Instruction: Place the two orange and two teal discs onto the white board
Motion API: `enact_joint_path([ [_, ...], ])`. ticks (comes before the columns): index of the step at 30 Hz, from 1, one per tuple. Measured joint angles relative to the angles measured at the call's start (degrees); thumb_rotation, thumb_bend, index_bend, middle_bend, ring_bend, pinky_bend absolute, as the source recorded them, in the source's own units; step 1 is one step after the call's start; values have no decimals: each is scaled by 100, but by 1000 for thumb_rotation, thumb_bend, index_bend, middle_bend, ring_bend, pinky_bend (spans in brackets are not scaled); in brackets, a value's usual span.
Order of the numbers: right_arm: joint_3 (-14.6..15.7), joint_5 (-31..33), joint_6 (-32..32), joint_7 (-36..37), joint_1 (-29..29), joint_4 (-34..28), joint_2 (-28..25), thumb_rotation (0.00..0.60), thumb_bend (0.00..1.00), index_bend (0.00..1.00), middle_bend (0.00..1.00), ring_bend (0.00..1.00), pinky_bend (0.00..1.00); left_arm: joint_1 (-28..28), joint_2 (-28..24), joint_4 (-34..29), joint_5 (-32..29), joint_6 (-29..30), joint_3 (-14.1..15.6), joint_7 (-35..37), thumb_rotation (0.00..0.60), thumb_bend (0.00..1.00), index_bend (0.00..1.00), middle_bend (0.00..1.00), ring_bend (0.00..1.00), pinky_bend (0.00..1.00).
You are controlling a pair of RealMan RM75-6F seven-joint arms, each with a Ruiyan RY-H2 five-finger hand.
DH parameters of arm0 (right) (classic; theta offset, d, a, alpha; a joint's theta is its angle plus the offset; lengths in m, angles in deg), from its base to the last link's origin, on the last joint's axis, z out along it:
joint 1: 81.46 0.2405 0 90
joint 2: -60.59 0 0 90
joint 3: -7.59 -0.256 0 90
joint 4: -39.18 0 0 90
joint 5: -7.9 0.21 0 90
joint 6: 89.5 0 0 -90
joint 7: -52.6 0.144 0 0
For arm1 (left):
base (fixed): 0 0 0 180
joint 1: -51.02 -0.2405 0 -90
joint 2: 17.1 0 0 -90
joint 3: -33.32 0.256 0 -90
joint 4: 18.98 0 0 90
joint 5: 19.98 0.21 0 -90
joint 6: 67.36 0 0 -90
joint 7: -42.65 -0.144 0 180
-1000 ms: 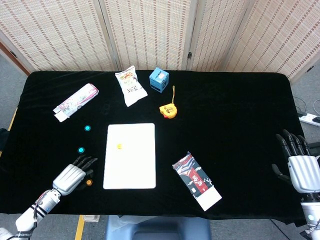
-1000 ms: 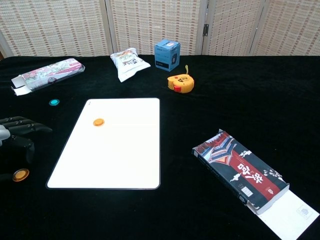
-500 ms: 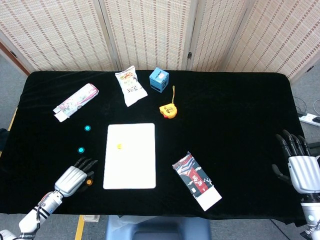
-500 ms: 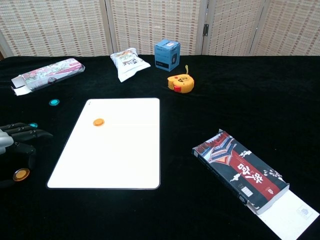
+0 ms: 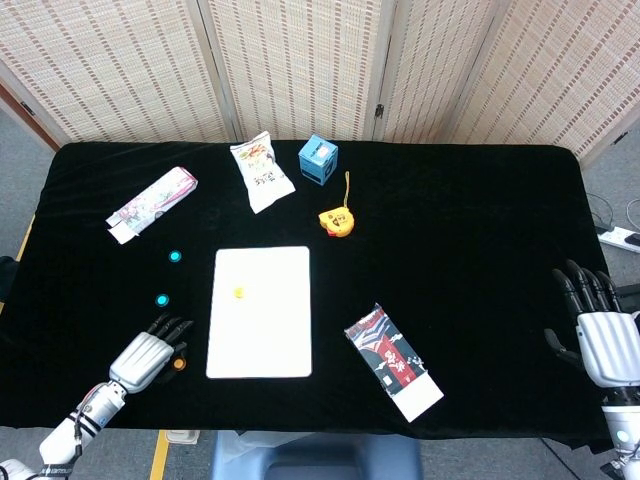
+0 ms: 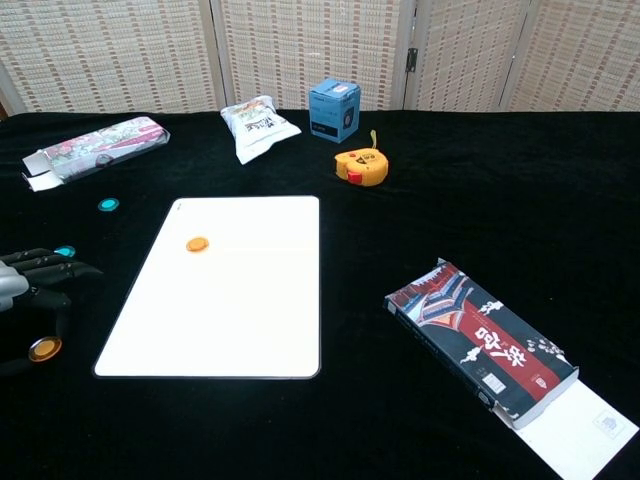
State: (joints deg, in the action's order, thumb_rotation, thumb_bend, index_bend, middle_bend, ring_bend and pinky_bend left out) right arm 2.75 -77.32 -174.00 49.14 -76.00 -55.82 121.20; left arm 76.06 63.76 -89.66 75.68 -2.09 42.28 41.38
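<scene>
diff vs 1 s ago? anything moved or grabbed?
The left hand has lowered slightly, uncovering the nearer teal disc in the chest view. It is down at the table, thumb and fingers closing on the off-board orange disc. Unchanged: the orange disc on the white board, the farther teal disc, the right hand.

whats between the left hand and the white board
Only bare black cloth. In the head view, the orange disc lies at the left hand fingers, and nothing sits between it and the white board.
</scene>
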Motion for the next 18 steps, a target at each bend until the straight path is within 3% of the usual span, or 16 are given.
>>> enact_joint_path([
  [11,-5,-2,-22,18,-7,14,-2,600,361,0,1,0,0,75,-154,-166,35,91,-112,166,600,410,527,132,0,0],
  [18,-23,17,-13,45,1,25,-27,600,360,0,1,0,0,508,-391,-600,42,13,-518,220,600,411,519,132,0,0],
])
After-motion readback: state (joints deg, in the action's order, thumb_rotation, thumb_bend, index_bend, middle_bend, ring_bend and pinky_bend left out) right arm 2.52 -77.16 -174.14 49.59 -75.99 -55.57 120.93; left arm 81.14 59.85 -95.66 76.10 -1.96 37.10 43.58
